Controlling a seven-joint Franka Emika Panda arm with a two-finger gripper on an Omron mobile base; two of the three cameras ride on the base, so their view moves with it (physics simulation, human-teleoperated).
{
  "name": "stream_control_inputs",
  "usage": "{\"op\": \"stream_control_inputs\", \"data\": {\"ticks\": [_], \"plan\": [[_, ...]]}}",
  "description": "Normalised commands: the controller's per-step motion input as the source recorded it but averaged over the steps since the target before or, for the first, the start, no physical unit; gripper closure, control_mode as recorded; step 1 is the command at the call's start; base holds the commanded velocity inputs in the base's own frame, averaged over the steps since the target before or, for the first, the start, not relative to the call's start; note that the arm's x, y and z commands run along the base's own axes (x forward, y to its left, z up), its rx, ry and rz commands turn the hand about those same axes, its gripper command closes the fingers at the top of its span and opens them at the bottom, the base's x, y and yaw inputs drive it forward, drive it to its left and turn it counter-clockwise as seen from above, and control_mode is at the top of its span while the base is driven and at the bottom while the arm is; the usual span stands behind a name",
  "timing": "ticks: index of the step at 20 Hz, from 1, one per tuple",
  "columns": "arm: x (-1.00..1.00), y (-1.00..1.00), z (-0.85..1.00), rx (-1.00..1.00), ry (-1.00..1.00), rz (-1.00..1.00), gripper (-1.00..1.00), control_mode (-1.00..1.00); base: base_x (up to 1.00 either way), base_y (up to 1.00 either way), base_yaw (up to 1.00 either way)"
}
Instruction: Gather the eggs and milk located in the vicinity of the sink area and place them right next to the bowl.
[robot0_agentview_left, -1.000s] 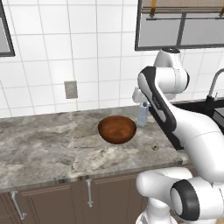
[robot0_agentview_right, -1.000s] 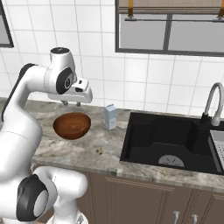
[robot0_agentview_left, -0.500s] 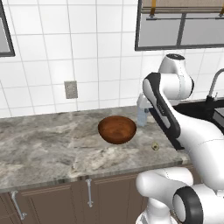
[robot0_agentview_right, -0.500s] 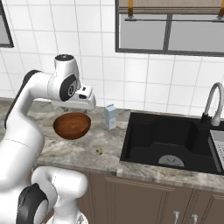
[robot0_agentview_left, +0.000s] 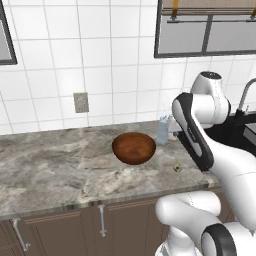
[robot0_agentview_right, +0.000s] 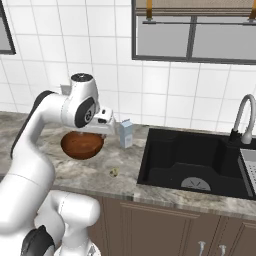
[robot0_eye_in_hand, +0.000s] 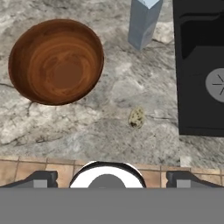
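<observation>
The gripper hangs above the grey marble counter, looking straight down, with its jaws spread wide and nothing between them; the two dark finger tips sit far apart at the bottom of the hand view.

In that hand view the reddish-brown wooden bowl lies at about 10 o'clock from the picture's middle, upright and empty inside. The milk carton stands at about 1 o'clock, near the bowl but not touching it, with a strip of bare counter between them. A small speckled egg rests on the counter at about 5 o'clock from the bowl, apart from both bowl and carton. The black sink basin occupies the 3 o'clock side, its round drain showing at the picture's edge.

From the left base view the bowl sits mid-counter, the carton just at its 2 o'clock, in full view just left of the white hand, and the egg lies near the counter's front edge at the bowl's 4 o'clock.

From the right base view the carton stands between the bowl and the sink basin, and the egg lies at the carton's 6 o'clock. The curved grey faucet rises at the basin's far right, with a perforated tray just beside it.
</observation>
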Motion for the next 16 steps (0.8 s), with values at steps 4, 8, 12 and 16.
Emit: {"op": "stream_control_inputs", "data": {"ticks": [4, 8, 12, 16], "plan": [[-0.02, -0.16, -0.29, 0.00, 0.00, 0.01, -1.00, -1.00, 0.00, 0.00, 0.00], [0.00, -0.14, -0.32, 0.00, 0.00, 0.01, -1.00, -1.00, 0.00, 0.00, 0.00], [0.00, -0.11, -0.33, 0.00, 0.00, 0.03, -1.00, -1.00, 0.00, 0.00, 0.00], [0.00, -0.03, -0.32, 0.00, 0.00, 0.02, -1.00, -1.00, 0.00, 0.00, 0.00]]}}
